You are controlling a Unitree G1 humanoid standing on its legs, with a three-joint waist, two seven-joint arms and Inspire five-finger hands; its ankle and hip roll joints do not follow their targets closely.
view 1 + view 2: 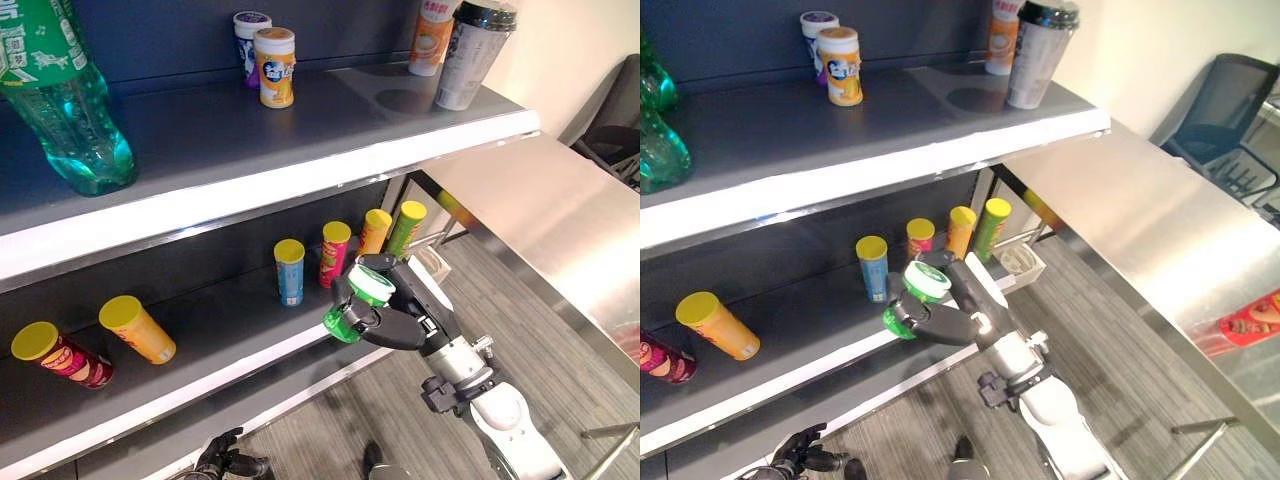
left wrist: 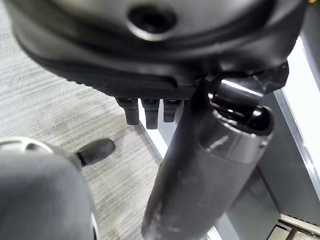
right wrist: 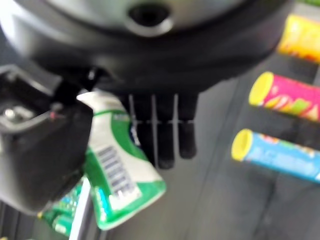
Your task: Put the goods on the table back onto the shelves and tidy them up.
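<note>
While the right hand (image 1: pixel 385 318) grips a green canister (image 1: pixel 358 300), six cans (image 1: pixel 335 252) stand shelved.

six tube cans (image 1: pixel 290 271), two cups (image 1: pixel 470 50), two jars (image 1: pixel 275 66)

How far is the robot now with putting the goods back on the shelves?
Six cans already stand on the lower shelf, among them a blue can. The right hand holds a green can at that shelf's edge. A red can lies on the steel table, not yet shelved.
</note>
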